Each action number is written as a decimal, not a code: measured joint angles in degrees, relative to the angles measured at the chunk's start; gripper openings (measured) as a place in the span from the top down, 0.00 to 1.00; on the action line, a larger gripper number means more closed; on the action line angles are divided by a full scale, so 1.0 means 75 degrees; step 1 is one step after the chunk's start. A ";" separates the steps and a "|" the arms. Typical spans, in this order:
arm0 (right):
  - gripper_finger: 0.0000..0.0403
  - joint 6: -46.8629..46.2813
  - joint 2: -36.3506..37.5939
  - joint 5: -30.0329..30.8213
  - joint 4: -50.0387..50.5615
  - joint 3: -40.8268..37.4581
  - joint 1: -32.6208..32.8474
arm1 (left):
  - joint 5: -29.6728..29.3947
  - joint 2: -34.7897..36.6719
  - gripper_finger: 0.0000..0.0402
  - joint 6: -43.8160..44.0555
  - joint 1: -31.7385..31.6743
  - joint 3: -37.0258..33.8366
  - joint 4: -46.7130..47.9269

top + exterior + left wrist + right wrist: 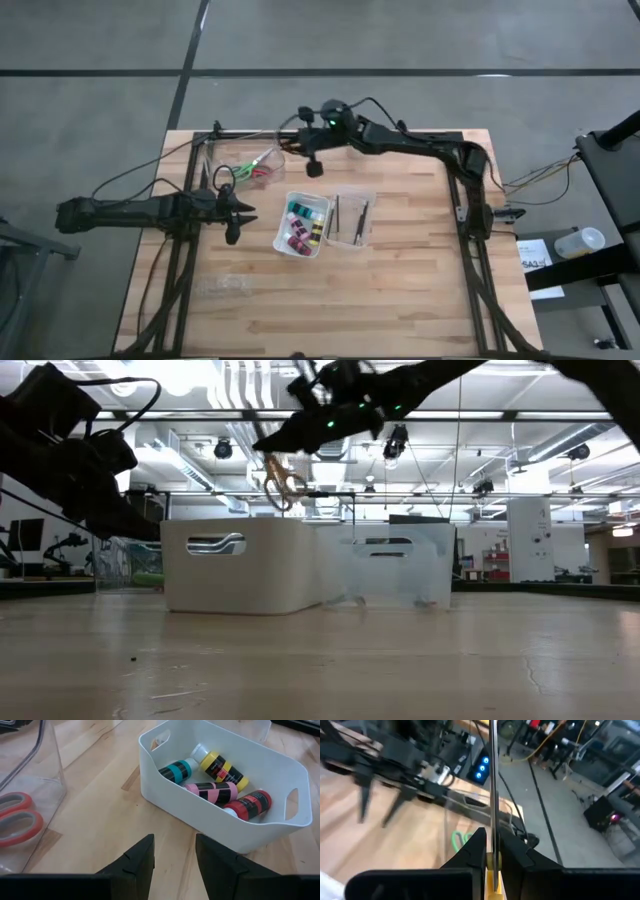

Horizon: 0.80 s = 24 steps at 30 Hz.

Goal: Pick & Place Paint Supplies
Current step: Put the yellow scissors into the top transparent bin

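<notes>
A white bin (300,226) holds teal (177,770), yellow-and-black (222,767), pink-and-black (212,792) and red (250,802) paint bottles. Beside it, a clear bin (350,220) holds thin dark brushes (336,218). A clear container (240,165) near the far left corner holds red-handled scissors (15,820) and green-handled ones (457,840). My right gripper (290,143) hangs above that container, shut on yellow-handled scissors (282,482). My left gripper (175,860) is open, low over the bare table between the clear container and the white bin. My right gripper pinches the yellow-handled scissors between its two fingers at the yellow part (492,872) next to the blades. The closed blades (492,790) stick up, across the fingers. The scissors are lifted clear, in the air above the clear container.
The two bins stand side by side in the middle of the wooden table (400,290). Apart from a clear plastic thing on the near left, the near half and the right side of the table are bare wood. Cables (150,175) trail over the far left edge.
</notes>
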<state>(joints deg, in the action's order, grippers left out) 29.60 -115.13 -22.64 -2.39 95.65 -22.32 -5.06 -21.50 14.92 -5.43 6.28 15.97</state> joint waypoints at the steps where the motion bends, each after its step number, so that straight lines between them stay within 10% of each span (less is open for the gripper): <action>1: 0.94 0.0028 -0.0257 -0.0002 0.0203 0.0374 -0.0020 | 0.0003 0.0000 0.63 0.0000 0.0000 0.0000 0.0023; 15: 0.94 0.0427 -0.3130 -0.1202 0.2608 0.4997 -0.0137 | 0.0023 -0.0003 0.63 0.0000 0.0003 0.0000 0.0237; 24: 0.94 0.0484 -0.3538 -0.1191 0.2392 0.5176 -0.0132 | 0.0026 -0.0003 0.63 0.0000 0.0003 0.0016 0.0679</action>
<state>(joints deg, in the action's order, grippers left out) 33.23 -141.67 -31.57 15.55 134.47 -23.31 -4.86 -21.52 14.92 -5.41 6.40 21.06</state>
